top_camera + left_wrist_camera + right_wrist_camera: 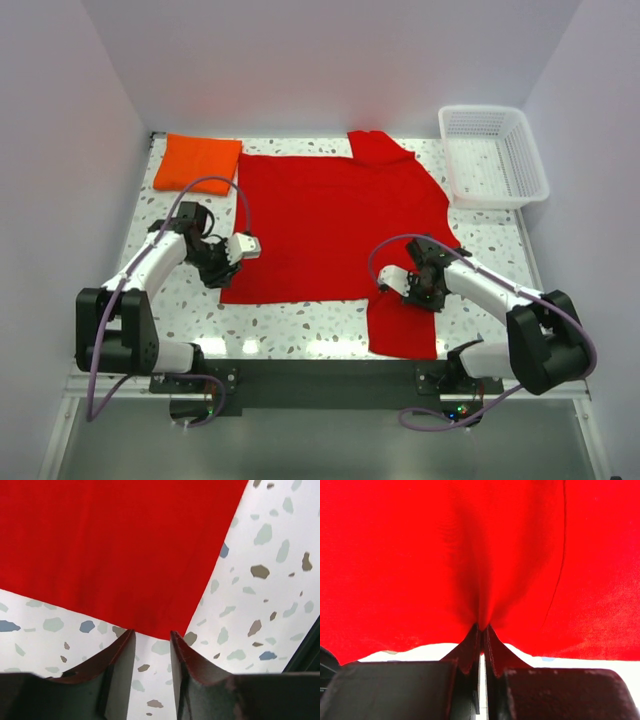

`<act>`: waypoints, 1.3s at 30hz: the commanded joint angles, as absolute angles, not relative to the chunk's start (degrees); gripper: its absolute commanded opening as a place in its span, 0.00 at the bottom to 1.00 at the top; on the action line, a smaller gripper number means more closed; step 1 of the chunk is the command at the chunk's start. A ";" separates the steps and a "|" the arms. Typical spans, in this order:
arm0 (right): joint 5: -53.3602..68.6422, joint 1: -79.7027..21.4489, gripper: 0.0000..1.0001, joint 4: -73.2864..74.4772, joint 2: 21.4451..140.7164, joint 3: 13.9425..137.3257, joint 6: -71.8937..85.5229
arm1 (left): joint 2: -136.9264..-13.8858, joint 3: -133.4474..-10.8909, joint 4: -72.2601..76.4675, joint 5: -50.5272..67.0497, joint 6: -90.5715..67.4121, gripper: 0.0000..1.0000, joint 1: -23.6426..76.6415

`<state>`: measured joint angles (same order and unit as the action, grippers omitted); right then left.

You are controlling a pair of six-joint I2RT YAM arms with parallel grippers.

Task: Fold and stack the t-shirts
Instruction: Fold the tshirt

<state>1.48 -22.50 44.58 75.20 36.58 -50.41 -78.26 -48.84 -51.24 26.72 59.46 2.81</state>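
**Top view.** The red t-shirt (330, 225) lay spread flat across the centre of the speckled table (300, 322). One sleeve pointed to the top of the frame and the other to the bottom, right of centre. The orange t-shirt (197, 162), folded into a rectangular pad, sat in the upper left, just beside the red shirt's upper-left corner. A white lattice basket (497, 198) stood in the upper right, apart from both shirts.

**Left wrist view.** The left gripper (151, 631) was at the red shirt's lower-left corner. Its fingers (120, 655) stood partly apart, with bare table showing between them and the cloth's corner lying at their tips. Whether they touched the cloth could not be told.

**Right wrist view.** The right gripper (481, 626) was closed tight on a pinch of the red shirt near the lower sleeve. The fabric puckered into a fold running up from the pressed-together fingers (465, 652).
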 commanded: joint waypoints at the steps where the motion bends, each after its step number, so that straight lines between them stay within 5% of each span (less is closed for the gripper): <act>1: 3.96 -22.68 0.00 45.61 74.27 36.30 -50.80 | -79.36 -49.75 -55.02 26.46 70.82 0.37 1.67; 7: 4.13 -22.68 0.00 45.97 75.41 37.79 -49.05 | -78.31 -48.26 -58.09 26.10 80.15 0.31 1.67; 17: 5.80 -22.68 0.00 48.16 77.43 40.60 -48.78 | -77.87 -42.81 -54.85 25.75 83.58 0.41 1.85; 28: 6.86 -22.67 0.00 50.10 77.08 41.48 -50.09 | -77.43 -35.34 -45.80 24.61 82.71 0.39 2.20; 39: 7.47 -22.68 0.00 52.03 76.03 42.10 -51.33 | -76.12 -33.66 -47.01 22.50 85.95 0.05 2.29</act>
<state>5.78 -22.50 49.98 77.23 40.21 -50.43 -75.35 -36.05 -46.76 24.80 83.13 2.02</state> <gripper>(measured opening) 0.015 0.094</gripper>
